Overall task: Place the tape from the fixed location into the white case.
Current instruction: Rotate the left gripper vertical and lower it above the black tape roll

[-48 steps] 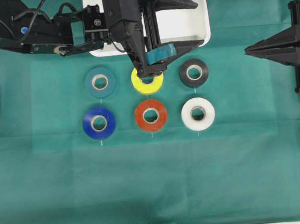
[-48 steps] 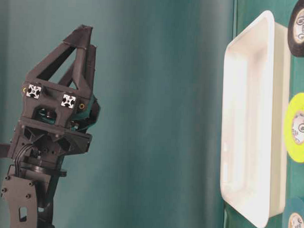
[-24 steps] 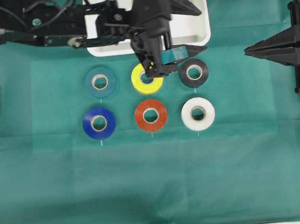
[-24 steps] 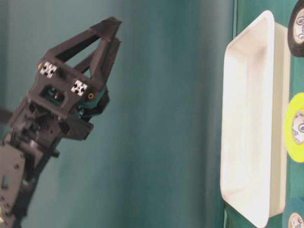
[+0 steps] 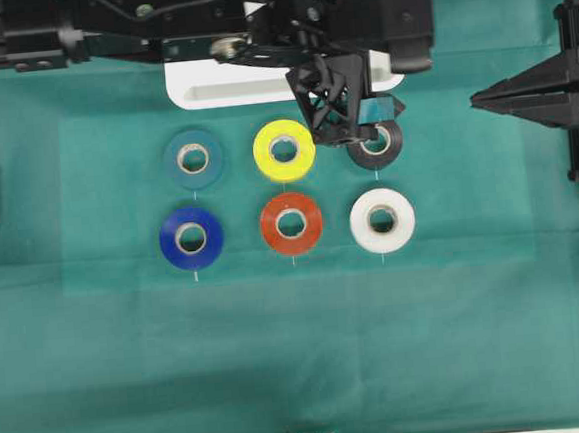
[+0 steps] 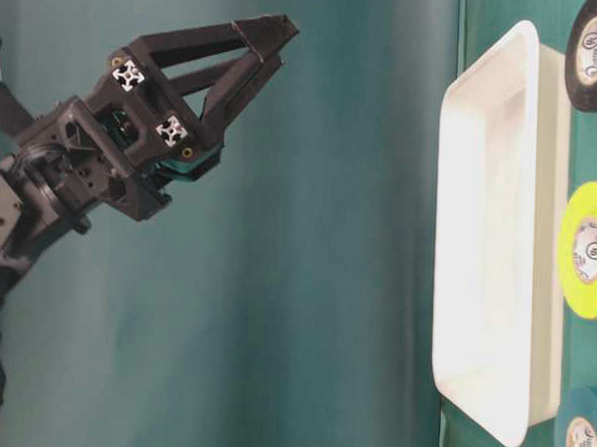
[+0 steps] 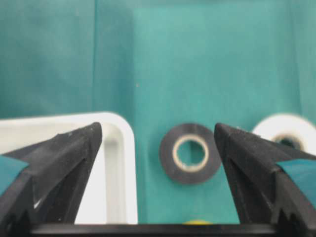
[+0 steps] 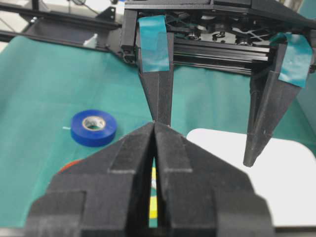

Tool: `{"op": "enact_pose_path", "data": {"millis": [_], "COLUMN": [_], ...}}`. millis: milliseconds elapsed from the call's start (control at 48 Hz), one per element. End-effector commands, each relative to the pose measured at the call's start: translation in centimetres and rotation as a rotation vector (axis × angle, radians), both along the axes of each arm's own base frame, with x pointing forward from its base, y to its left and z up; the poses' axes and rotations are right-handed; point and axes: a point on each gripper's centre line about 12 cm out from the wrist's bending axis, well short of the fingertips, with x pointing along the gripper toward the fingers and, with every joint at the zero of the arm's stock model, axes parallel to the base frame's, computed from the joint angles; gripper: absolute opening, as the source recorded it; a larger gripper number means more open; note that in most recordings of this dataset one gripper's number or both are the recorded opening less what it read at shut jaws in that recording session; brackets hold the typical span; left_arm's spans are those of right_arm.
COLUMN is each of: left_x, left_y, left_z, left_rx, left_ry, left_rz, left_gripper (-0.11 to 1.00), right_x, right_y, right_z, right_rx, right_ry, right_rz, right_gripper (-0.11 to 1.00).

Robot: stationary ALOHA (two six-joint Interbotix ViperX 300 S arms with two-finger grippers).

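tabletop [image 5: 301, 356]: covered in green cloth; six rolls lie on it in two rows of three, below the white case.
white case [image 5: 229, 89]: at the top centre of the overhead view, largely hidden under the left arm. The table-level view shows its whole interior bare, so nothing is in it yet.
left end effector [image 7: 157, 148]: a second ago it hung over the yellow roll [image 5: 283, 150] with the arm lying across the case; now it has swung right and tipped down toward the tape, jaws spread wide and holding nothing. In the wrist view the two fingertips frame the tape, one to each side and well clear of it.
right end effector [image 5: 481, 95]: parked at the right edge of the overhead view, unchanged, jaws pressed together on nothing.
tape [image 5: 378, 145]: black roll with pale core, lying flat at the right end of the upper row, just beside the case's lower right corner and partly under the left end effector in the overhead view.
meaning for the task: the aim looks corrected from the yellow roll to the black one; reach is lined up, descent and grasp are not yet done.
white roll [image 5: 382, 219]: directly below the tape, apart from it.
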Motion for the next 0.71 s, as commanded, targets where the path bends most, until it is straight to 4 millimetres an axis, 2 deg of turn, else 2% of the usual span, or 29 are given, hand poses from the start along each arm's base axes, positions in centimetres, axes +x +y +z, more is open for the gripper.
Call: {"op": "enact_pose_path", "data": {"millis": [0,250,687], "left_x": [0.02,0.76,0.69], "left_y": [0.10,0.17,0.20], "left_z": [2.28,2.84,2.80], "left_rx": [0.015,0.017,0.019], "left_ry": [-0.006,0.023,0.059], "left_rz": [-0.010,-0.016,-0.018], "left_gripper": [0.95,0.95,0.95], "right_x": [0.29,0.41,0.44], "right_y": [-0.03,0.00,0.00], "right_z": [0.82,0.68,0.66], "right_rx": [0.001,0.000,0.000], "right_ry": [-0.018,-0.012,-0.012], "right_rz": [-0.002,0.000,0.000], "right_gripper": [0.00,0.00,0.00]}}
